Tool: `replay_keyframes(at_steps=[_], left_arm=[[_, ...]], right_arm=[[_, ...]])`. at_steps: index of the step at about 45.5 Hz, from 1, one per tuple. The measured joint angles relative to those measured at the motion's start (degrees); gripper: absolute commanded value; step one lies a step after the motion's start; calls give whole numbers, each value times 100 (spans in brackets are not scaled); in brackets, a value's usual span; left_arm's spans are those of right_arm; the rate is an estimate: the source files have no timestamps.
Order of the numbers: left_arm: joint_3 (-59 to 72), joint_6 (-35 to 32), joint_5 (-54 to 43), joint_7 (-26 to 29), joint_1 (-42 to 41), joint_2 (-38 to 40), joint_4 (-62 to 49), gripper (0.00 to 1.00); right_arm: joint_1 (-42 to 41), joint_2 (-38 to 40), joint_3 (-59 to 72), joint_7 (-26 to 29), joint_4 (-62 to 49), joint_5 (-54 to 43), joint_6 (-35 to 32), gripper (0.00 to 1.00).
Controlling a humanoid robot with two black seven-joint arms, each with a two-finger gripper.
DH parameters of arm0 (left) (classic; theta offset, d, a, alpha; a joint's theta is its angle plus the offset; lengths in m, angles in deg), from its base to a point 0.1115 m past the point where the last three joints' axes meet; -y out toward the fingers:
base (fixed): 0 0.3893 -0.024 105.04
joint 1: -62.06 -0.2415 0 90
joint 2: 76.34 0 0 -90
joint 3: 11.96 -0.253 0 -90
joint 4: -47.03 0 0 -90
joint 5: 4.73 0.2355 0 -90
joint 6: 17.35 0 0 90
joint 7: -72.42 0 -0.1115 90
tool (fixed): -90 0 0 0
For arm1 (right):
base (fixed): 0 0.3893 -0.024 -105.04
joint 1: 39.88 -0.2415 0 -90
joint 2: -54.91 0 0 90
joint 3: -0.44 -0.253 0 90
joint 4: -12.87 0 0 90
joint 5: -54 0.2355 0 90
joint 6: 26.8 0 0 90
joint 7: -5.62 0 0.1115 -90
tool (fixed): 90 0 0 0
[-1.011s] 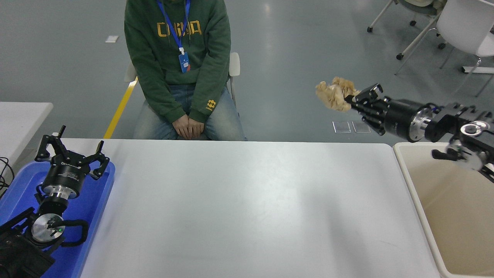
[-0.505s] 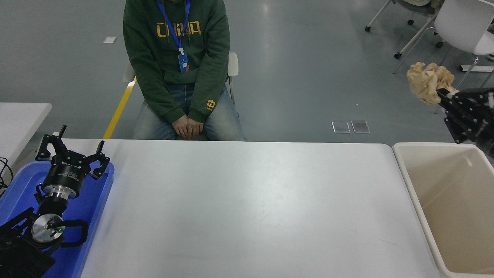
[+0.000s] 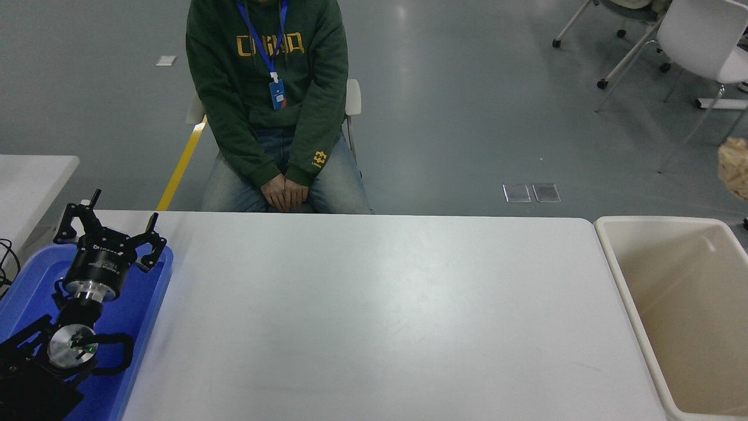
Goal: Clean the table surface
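Observation:
The table surface [image 3: 374,316] is a wide white-grey top that fills the lower middle of the head view, with nothing lying on it. A crumpled beige wad of paper [image 3: 735,166] hangs in the air at the right edge, above the far rim of the beige bin. The right gripper that carried it is past the picture's right edge; only a tiny dark bit shows there. My left gripper [image 3: 108,228] is parked at the lower left, open and empty, over the blue tray [image 3: 146,304].
A large beige bin [image 3: 684,316] stands against the table's right end. A person in a green hoodie [image 3: 269,88] sits at the far side with hands clasped. A small white table corner [image 3: 29,175] shows at left, and white chairs [image 3: 701,41] at the upper right.
The right arm has swung to the right with the paper wad, from beyond the table's far edge to above the bin, and has left the picture. The left arm has not moved.

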Motion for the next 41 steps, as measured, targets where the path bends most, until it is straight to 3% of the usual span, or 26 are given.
replay_keyframes(at_steps=[25, 41], left_arm=[[-4, 0, -1, 0, 0, 0, 0, 100], [0, 0, 0, 0, 1, 0, 0, 100]], right_arm=[[-225, -2198, 1185, 22, -3219, 22, 156, 0], [-456, -2962, 1964, 432, -3856, 24, 904, 0]])
